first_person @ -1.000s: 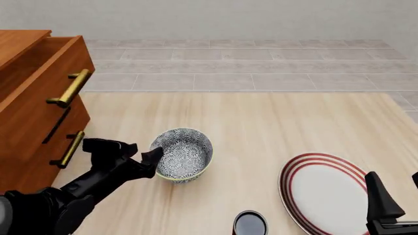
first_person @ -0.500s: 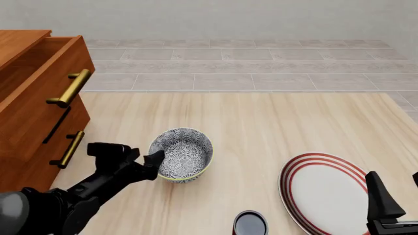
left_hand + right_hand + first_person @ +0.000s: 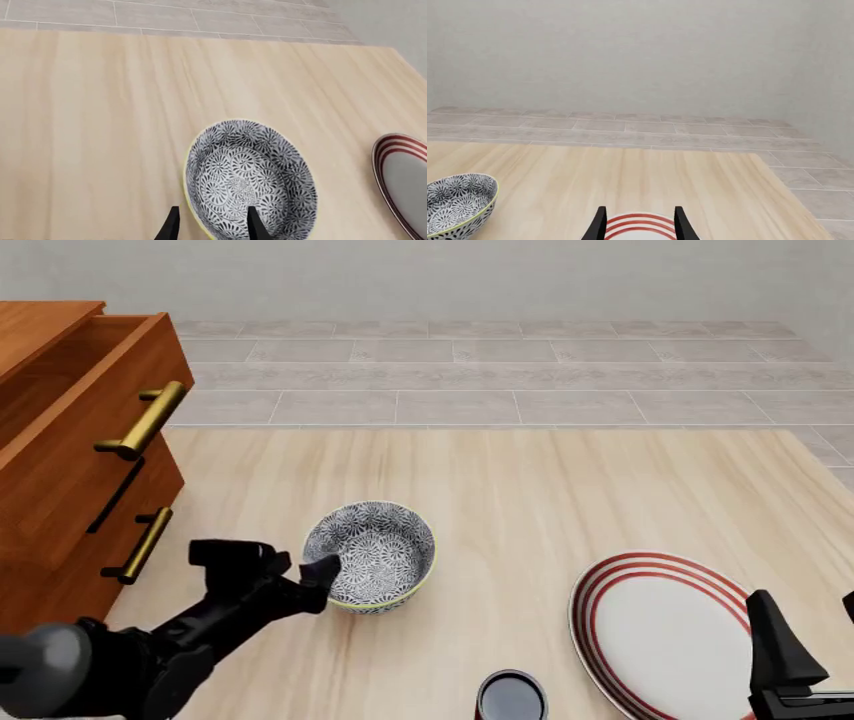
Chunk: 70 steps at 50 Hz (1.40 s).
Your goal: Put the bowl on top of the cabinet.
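Note:
The bowl, grey-and-white patterned with a pale rim, stands upright on the table left of centre. My left gripper is open at its near-left side. In the left wrist view the bowl has its rim running between the two fingertips, one inside the bowl and one outside. The cabinet, reddish-brown with brass handles, stands at the table's left edge. My right gripper is open at the lower right, above the plate. From the right wrist view the bowl is far off to the side.
A white red-ringed plate lies at the near right. A small dark cup stands at the near edge between bowl and plate. The cabinet's upper drawer sticks out over the table, handle toward the bowl. Grey floor tiles lie beyond the far edge.
My left gripper has drawn back slightly toward the near edge and sunk lower beside the bowl. The bowl has barely shifted. The right arm has not moved.

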Tool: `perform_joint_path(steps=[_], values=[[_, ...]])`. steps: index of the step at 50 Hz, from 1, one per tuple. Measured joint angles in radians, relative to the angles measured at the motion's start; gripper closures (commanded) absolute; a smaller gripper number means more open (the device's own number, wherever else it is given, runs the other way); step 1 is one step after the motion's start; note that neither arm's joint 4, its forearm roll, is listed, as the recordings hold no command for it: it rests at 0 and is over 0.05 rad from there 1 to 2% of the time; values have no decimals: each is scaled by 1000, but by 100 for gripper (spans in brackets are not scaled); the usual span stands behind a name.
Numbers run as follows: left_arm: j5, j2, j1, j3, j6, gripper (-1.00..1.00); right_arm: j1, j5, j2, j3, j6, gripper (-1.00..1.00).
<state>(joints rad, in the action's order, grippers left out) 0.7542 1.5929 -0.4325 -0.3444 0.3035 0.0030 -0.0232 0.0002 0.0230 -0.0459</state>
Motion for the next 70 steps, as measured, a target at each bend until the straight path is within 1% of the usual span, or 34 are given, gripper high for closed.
perform_joint_path(steps=[22,48,65,66,70], values=[[52,91,-2,-15,21,-100,-1,1,0,1,2,-100],[98,146,-8,-47,39,-100,-3,1,0,0,4,-100],[110,154,-10,-46,47,-100,-4,1,0,0,4,-100],[110,154,-10,-46,47,100,-4,1,0,0,4,-100],[110,147,0,-46,46,100,-4,0,0,0,4,-100]])
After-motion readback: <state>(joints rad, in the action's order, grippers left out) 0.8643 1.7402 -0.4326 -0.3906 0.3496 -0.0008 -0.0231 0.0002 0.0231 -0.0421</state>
